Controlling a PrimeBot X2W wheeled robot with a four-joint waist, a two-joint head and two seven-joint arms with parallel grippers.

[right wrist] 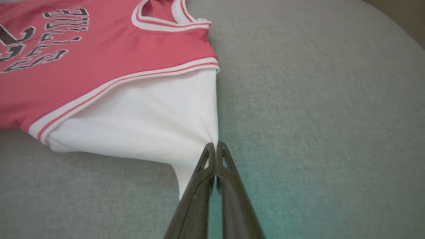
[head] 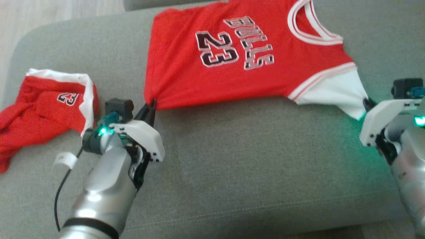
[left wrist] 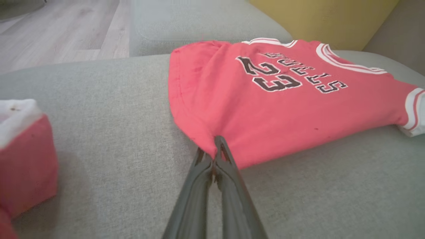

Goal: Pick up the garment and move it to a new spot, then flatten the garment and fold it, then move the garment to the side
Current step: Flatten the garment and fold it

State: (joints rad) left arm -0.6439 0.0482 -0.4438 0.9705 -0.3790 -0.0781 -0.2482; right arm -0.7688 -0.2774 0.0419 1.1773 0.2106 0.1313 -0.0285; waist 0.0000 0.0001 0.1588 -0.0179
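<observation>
Holding a red short-sleeved jersey (head: 252, 59) with white trim and a dark "23" spread out, print side up, on a grey woven sofa cushion (head: 232, 166). Pinching its lower hem corner with the left gripper (left wrist: 214, 149), long dark fingers clenched on red cloth. Gripping the tip of its white sleeve (right wrist: 149, 126) with the right gripper (right wrist: 215, 147), fingers squeezed together on the fabric. Working beside crumpled red-and-white shorts (head: 49, 106), lying apart from the jersey, near the left arm.

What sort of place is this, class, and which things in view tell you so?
Probably a home living room: a grey upholstered sofa seat, pale wood-plank floor beside it, and a red jersey and shorts lying on the seat.
</observation>
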